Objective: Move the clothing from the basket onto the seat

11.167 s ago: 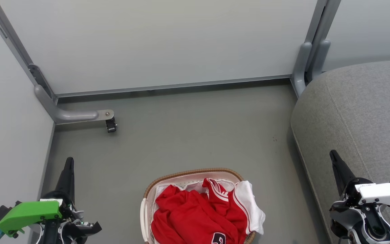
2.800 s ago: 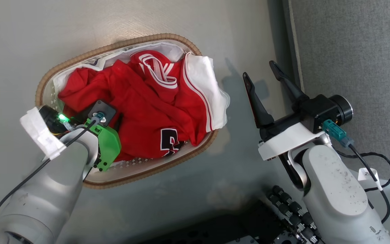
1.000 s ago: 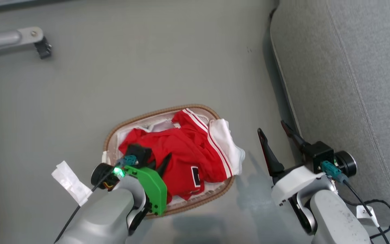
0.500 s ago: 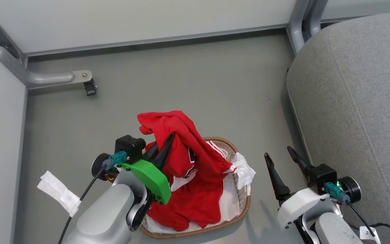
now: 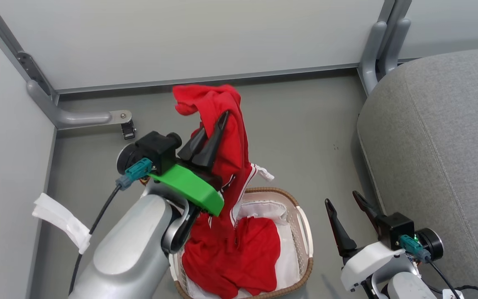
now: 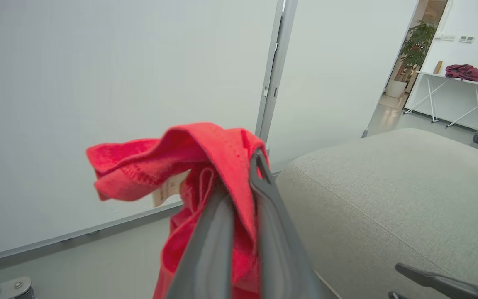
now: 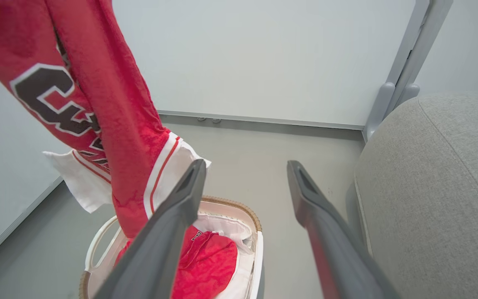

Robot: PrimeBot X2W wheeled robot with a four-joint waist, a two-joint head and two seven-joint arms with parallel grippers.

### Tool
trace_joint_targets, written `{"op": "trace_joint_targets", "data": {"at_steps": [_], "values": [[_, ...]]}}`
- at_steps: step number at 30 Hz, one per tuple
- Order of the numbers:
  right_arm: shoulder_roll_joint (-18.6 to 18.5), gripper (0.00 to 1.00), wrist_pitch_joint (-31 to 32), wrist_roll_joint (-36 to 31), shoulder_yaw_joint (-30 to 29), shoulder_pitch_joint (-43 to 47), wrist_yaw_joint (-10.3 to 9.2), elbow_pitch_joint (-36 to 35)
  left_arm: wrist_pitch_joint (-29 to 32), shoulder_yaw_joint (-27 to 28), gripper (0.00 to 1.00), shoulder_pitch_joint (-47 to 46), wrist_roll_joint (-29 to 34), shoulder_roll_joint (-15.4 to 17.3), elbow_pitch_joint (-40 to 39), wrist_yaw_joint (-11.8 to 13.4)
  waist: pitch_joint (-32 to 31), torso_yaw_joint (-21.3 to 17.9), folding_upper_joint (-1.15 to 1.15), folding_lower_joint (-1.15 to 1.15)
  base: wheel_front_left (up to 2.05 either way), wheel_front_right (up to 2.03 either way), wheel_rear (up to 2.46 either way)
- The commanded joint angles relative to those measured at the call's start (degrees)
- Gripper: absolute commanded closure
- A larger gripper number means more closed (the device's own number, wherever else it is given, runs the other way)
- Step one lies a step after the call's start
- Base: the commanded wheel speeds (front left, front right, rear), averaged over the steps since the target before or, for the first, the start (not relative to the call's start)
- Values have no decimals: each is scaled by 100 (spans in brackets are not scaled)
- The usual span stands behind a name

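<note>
My left gripper (image 5: 213,124) is shut on a bright red jersey (image 5: 232,149), held high above the basket (image 5: 305,232). The jersey hangs down in a long fold, and its lower end still reaches into the basket. The right wrist view shows the jersey's (image 7: 110,104) black white-edged numerals and white trim. In the left wrist view my fingers (image 6: 264,199) pinch a fold of the jersey (image 6: 189,145). A plain red shirt (image 5: 243,257) lies in the basket on the white liner. My right gripper (image 5: 342,199) stands open and empty between the basket and the grey seat (image 5: 438,145).
Pale partition walls close off the far side and the left. A grey metal foot with a castor (image 5: 127,131) juts out at the left, and a post (image 5: 382,45) stands by the seat's far corner. Grey floor (image 5: 305,124) lies between basket and wall.
My left gripper has risen with the jersey, pulling it up out of the basket until it hangs at full length. The head view has tilted up. The right gripper has opened and stays open.
</note>
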Motion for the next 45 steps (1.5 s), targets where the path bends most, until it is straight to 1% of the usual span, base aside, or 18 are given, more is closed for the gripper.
{"op": "trace_joint_targets", "data": {"at_steps": [1,10,19,27,33,40,45], "values": [[-25,0,-11,-33,-19,94,-5,-55,-21,76,100,-96,74,2,-74,12,-19,6,0,1,0,0,0],[-25,0,-11,16,-80,191,-5,-363,-21,375,100,-218,183,-80,-396,12,-32,-1,0,1,0,0,0],[-25,0,-11,21,-86,250,-5,-359,-21,519,100,-368,225,-143,-681,12,-112,9,0,1,0,0,0],[-23,0,-11,34,-14,208,-4,-376,-21,553,100,-469,238,-185,-702,12,-135,0,0,1,0,0,0],[-24,0,-11,41,514,-225,-5,-502,-21,507,100,-453,204,-181,-679,12,-94,20,0,1,0,0,0],[-24,0,-11,185,1454,-1054,-5,-590,-21,411,100,-407,144,-212,-639,12,-79,115,0,1,0,0,0],[-23,0,-11,222,1946,-1508,-5,-522,-21,334,100,-387,115,-246,-605,12,-89,197,0,1,0,0,0]]}}
